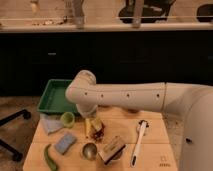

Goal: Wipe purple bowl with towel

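Observation:
A grey-blue towel (50, 123) lies crumpled at the table's left edge, in front of the green tray (52, 96). I cannot make out a purple bowl; it may be hidden by the arm or by other objects. My white arm reaches in from the right, and its elbow (84, 91) hangs over the table's back left. The gripper (91, 117) points down below the elbow, just right of a small green cup (67, 118) and above a yellow and red item (96, 128).
On the wooden table (155, 159) lie a blue sponge (65, 142), a green vegetable (50, 157), a round metal cup (90, 150), a block-shaped brush (112, 147) and a white-handled tool (140, 142). A dark counter stands behind. An office chair base (12, 122) is at left.

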